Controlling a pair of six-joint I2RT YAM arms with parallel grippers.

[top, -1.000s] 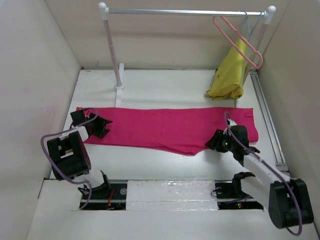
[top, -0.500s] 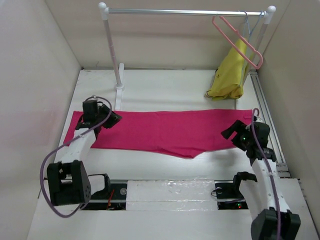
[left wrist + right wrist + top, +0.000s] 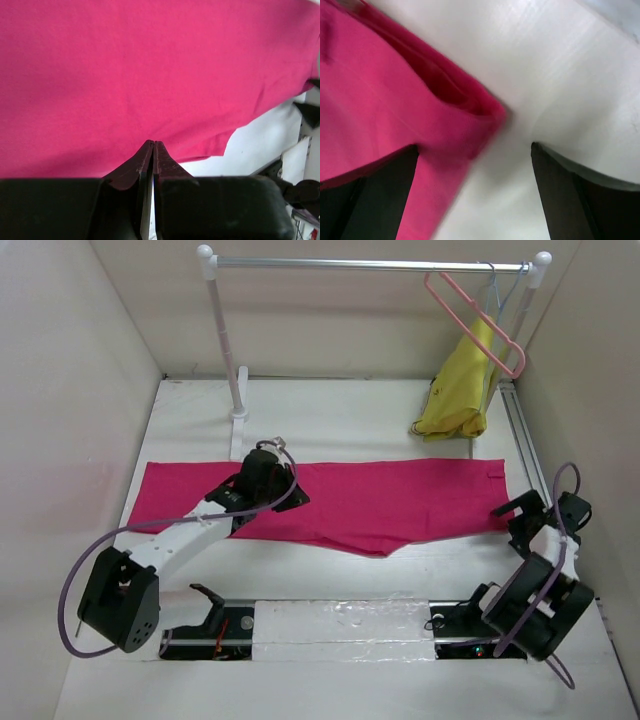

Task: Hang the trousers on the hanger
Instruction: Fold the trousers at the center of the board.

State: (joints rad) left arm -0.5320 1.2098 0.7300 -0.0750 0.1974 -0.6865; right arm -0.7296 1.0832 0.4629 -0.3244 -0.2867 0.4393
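White tabletop [image 3: 330,420] is filling the floor of a pale-walled booth, with both arm bases sitting at its near edge. Just beyond them, the trousers [image 3: 400,502] are lying flat and spread sideways across the table, one pointed fold reaching toward the bases. The left gripper [image 3: 285,490] is hovering over their left half with its arm crossing the cloth's near edge. Its wrist view is showing the left gripper [image 3: 153,145] clenched, tips pressed together, with pink cloth [image 3: 150,70] filling nearly everything ahead; whether the tips are touching the cloth cannot be told. The right gripper [image 3: 512,522] is standing at the trousers' right end. Its blurred wrist view is showing the jaws spread wide and released, with the folded corner of the trousers [image 3: 445,115] lying between them, nearer one finger, and bare table beside it. Farther back, a mustard-yellow garment [image 3: 460,390] is drooping from the rail [image 3: 370,264] onto the table, apart from the trousers. The hanger [image 3: 478,320] is hanging empty at the rail's right end, in front of the yellow garment and beside a blue-grey hanger [image 3: 505,295], well apart from both grippers.
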